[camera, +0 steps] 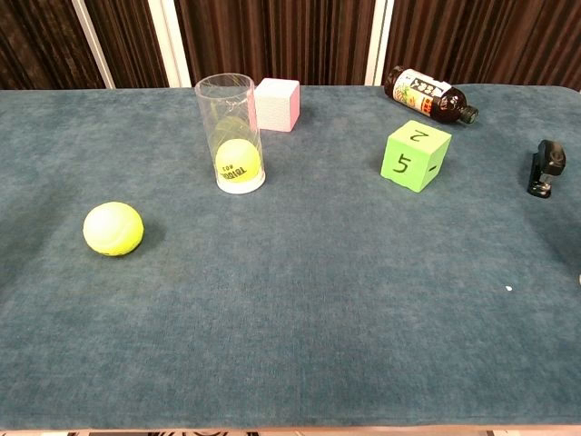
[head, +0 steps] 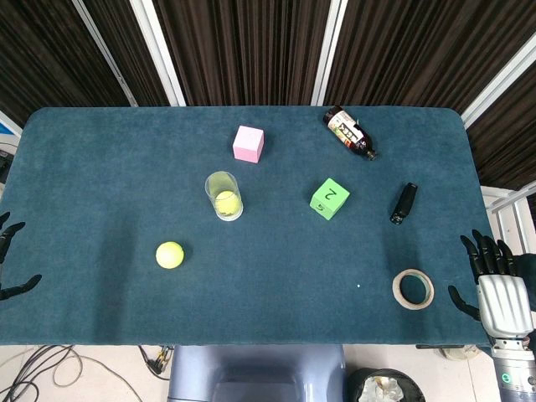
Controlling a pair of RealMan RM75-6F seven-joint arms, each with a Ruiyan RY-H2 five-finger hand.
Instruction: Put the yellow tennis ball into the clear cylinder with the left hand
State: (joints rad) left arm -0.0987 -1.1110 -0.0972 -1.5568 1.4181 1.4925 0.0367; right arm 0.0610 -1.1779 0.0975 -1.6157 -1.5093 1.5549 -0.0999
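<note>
A yellow tennis ball (head: 169,255) (camera: 113,228) lies loose on the blue table, left of centre. The clear cylinder (head: 224,195) (camera: 231,133) stands upright behind and to the right of it, with a second yellow ball (camera: 238,160) resting at its bottom. My left hand (head: 10,261) shows only as dark fingertips at the far left edge of the head view, fingers apart, well clear of the loose ball. At the right front corner my right hand (head: 494,280) hovers with fingers spread, holding nothing. Neither hand appears in the chest view.
A pink cube (head: 249,143) (camera: 277,104) sits behind the cylinder. A green numbered cube (head: 329,199) (camera: 416,155), a dark bottle on its side (head: 349,131) (camera: 431,94), a black clip-like object (head: 403,203) (camera: 544,168) and a tape roll (head: 413,288) occupy the right half.
</note>
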